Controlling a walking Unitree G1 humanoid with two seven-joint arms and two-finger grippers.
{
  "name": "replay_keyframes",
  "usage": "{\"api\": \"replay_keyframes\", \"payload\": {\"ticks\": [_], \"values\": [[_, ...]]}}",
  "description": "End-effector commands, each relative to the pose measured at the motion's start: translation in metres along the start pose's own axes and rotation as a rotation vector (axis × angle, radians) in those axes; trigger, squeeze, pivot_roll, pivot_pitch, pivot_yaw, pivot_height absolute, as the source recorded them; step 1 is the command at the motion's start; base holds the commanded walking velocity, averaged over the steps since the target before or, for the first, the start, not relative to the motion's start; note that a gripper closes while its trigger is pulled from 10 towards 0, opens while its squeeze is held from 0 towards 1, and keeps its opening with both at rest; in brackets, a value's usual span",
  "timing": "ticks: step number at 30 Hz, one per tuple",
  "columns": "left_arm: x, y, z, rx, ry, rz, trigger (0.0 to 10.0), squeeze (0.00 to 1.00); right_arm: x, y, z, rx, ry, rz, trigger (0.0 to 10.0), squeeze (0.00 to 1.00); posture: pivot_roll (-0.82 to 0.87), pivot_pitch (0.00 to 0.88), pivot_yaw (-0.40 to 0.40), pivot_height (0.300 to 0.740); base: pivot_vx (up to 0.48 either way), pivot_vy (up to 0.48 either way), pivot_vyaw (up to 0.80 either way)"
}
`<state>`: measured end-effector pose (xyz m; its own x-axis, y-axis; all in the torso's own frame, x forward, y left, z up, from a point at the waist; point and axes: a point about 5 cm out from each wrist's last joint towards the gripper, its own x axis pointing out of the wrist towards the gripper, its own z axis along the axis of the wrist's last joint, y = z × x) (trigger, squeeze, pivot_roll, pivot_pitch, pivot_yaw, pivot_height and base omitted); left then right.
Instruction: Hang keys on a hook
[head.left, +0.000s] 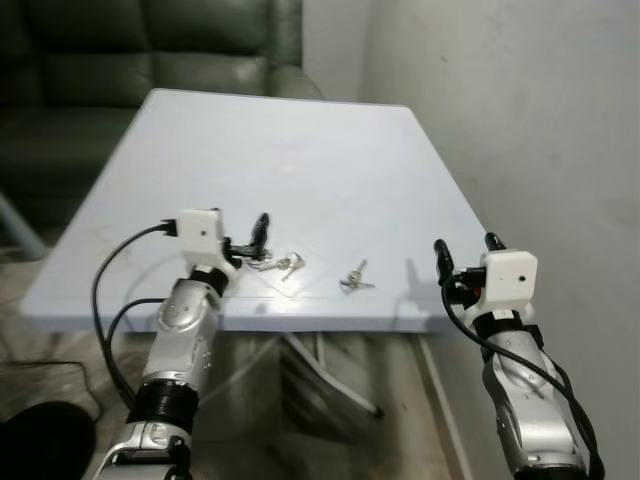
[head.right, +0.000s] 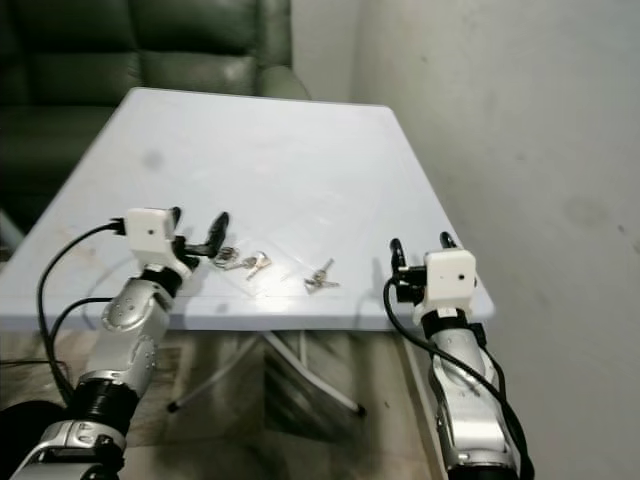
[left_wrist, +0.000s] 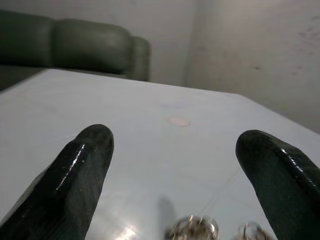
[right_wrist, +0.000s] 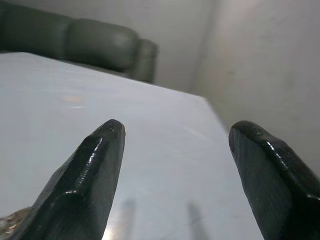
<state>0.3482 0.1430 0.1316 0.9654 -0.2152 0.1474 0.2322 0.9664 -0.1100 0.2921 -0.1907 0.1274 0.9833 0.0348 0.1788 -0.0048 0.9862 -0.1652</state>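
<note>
Below the spread fingers of the left gripper (head.left: 248, 240), the nearer bunch of keys (head.left: 281, 264) is lying flat on the pale table (head.left: 300, 160), just beyond the fingertips and not yet touched. In the left wrist view its metal ring (left_wrist: 194, 227) is sitting low in the gap between the two black fingers (left_wrist: 75, 175), but the jaws are well above it and gripping nothing. A second set of keys (head.left: 356, 279) is resting a little further toward the robot's right, near the table's front edge. The right gripper (head.left: 466, 247) is hovering near the table's right front corner, its jaws also wide apart and holding nothing, with the bare wall (head.left: 540, 120) just beside it.

No hook is showing in any of the pictures, so the hanging place cannot be judged from here.

The main risk, as I judge it, is sitting in the pick itself. Flat keys on a smooth top are giving the long fingers little to bite on; if the jaws are closing too high, they are likely to be skating over the metal and nudging the bunch toward the front edge, where it may be sliding off to the floor. Closing on one key alone may be leaving the rest swinging loose. The right arm, working so close to the wall and corner, may be clipping either.
</note>
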Motion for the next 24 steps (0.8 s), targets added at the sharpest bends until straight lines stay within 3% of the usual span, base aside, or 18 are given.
{"api": "replay_keyframes", "payload": {"ticks": [1,7,9,15,24], "values": [[0.003,-0.006,0.003,0.014,-0.003,-0.024,10.0,0.00,-0.001,-0.003,0.001,0.001,-0.003,-0.006,10.0,0.00,-0.02,0.002,-0.069,0.711,0.000,0.000,0.80],[0.003,-0.007,0.001,0.018,0.002,-0.030,10.0,0.00,-0.001,-0.002,0.000,0.012,-0.005,0.004,10.0,0.00,-0.02,0.001,-0.069,0.711,0.000,0.000,0.80],[0.002,-0.007,0.001,0.022,0.003,-0.037,10.0,0.00,-0.002,-0.001,0.000,0.053,-0.003,0.004,10.0,0.00,-0.02,0.001,-0.069,0.711,0.000,0.000,0.00],[-0.002,-0.013,-0.003,0.023,0.012,-0.079,10.0,0.00,0.000,-0.001,-0.001,0.023,0.014,0.034,10.0,0.00,-0.02,0.001,-0.073,0.711,0.000,0.000,0.00],[-0.005,-0.018,-0.002,0.032,0.002,-0.101,10.0,0.00,0.002,0.001,-0.003,-0.129,0.055,0.215,10.0,0.00,-0.01,0.025,-0.090,0.711,0.000,0.000,0.00]]}}
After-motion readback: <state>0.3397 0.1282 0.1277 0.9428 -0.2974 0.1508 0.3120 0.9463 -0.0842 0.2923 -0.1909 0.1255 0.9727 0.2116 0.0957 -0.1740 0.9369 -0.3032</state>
